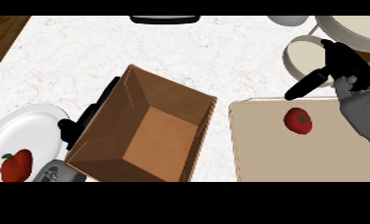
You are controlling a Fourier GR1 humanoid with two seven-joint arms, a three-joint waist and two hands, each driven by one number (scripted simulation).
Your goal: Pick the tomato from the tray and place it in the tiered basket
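The red tomato (pixel 298 120) lies on the beige tray (pixel 267 154) at the lower right, near the tray's far edge. My right hand (pixel 342 66) hovers open just beyond and to the right of the tomato, thumb stretched down-left toward the tray's far edge, not touching the fruit. Behind the hand stands the white tiered basket (pixel 295 60), its second tier (pixel 356 31) at the top right corner. My left hand (pixel 71 129) shows at the left, fingers straight along the left wall of a cardboard box, which hides part of it.
An open brown cardboard box (pixel 148 127) sits tilted in the middle between the hands. A white plate (pixel 33 130) at the lower left holds a red pepper (pixel 16 165). A dark object (pixel 165 18) and a grey bowl (pixel 289 20) lie along the far edge.
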